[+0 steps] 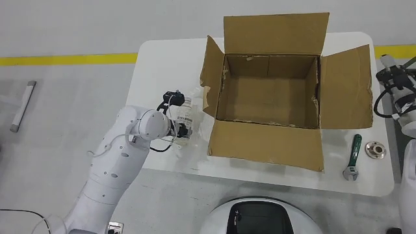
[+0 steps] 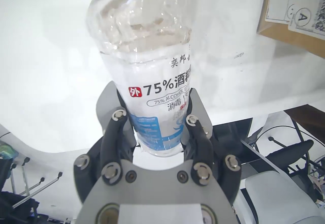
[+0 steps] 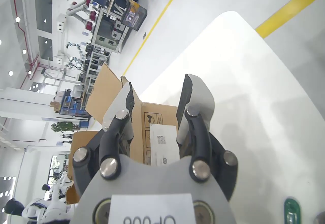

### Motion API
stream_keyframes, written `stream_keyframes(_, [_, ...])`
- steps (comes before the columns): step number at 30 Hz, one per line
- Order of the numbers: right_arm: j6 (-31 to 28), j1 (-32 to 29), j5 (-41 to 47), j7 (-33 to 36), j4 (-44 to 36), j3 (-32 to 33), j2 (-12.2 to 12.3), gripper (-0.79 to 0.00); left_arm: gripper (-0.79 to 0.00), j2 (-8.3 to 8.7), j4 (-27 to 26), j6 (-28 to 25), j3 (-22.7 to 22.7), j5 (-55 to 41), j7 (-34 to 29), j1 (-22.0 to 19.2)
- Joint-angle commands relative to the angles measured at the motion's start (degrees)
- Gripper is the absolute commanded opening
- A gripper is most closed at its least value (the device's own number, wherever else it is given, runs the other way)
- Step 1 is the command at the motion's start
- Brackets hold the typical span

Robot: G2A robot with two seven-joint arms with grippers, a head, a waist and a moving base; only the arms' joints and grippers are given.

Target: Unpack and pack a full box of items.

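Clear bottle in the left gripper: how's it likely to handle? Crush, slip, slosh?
Likely squashy: the bottle looks like thin clear plastic, so a hard squeeze may dent it. Liquid shows inside, so probably hefty and sloshing when swung. The left gripper holds it near the base, over a smooth label, so it may slip or lever.

You have clear glossy plastic bottle [image 2: 149, 57], smooth printed label [image 2: 157, 98]. Box [image 1: 266, 144]: matt brown cardboard, edges rough. Table [image 1: 162, 65]: smooth white, faint sheen. Wrench [image 1: 353, 158] near its front right corner: metal, green-coated handle.
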Motion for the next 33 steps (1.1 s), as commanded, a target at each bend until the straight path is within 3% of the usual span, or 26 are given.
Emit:
stream_keyframes(1, [-0.2,0.1,1.0,0.4,-0.1,-0.2,0.1,-0.172,-0.785,0.37,-1.5,0.7,-1.6,0.1,-1.2,0.0])
stream_keyframes(2, [-0.2,0.1,1.8,0.7,-0.2,-0.3,0.2,-0.114,-0.785,0.58,-2.5,1.0,-2.5,0.2,-1.8,-0.1])
stream_keyframes(3, [-0.8,0.0,1.4,1.0,-0.5,-0.5,0.3,0.0,-0.785,0.78,-3.5,1.3,-3.4,0.3,-2.5,-0.1])
stream_keyframes(17, [-2.7,-1.5,0.8,0.8,-0.7,-2.1,0.7,0.0,-0.785,2.35,-11.9,3.2,-10.9,0.0,-7.4,-4.1])
stream_keyframes(18, [-2.7,-1.6,1.8,0.9,-0.5,-2.3,0.7,-0.483,-0.785,2.4,-12.2,3.5,-11.3,-0.2,-7.4,-4.7])
stream_keyframes(19, [-2.7,-1.8,2.1,1.0,-0.4,-2.5,0.7,-0.699,-0.785,2.44,-12.4,3.8,-11.6,-0.3,-7.4,-5.2])
stream_keyframes(20, [-2.6,-2.0,2.1,1.2,-0.3,-2.8,0.8,-0.785,-0.785,2.47,-12.6,3.9,-11.9,-0.7,-7.4,-5.9])
stream_keyframes(33, [-4.2,-4.9,2.4,2.8,-1.1,-7.9,1.5,-0.785,-0.785,1.9,-11.5,3.8,-13.4,-12.0,-6.8,-17.4])
